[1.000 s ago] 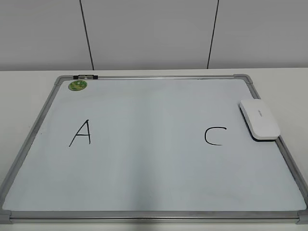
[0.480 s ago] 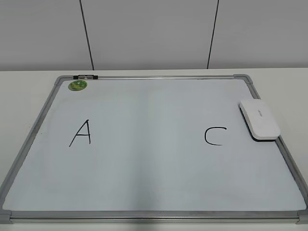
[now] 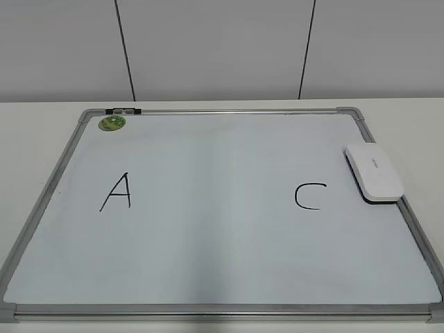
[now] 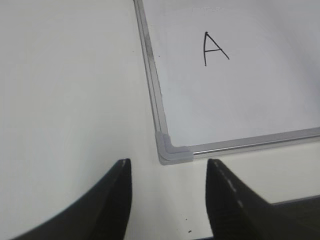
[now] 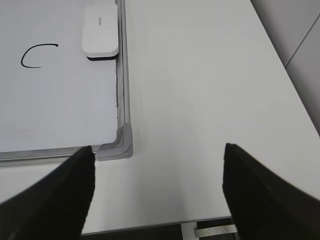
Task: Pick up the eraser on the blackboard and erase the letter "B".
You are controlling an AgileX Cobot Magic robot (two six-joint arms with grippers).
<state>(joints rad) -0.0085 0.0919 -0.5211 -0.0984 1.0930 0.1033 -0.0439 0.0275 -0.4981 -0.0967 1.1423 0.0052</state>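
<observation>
White glossy eraser (image 3: 374, 172) (dark underside) on blackboard (image 3: 208, 257) edge; both hands spread, empty.

White eraser (image 3: 374, 172) on the blackboard (image 3: 208, 277) right edge, beside the "C" (image 3: 309, 196).

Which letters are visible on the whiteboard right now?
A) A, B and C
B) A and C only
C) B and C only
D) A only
B: the whiteboard shows a black A on the left and a black C on the right, with bare surface between them and no B; the eraser lies by the right frame.
</observation>
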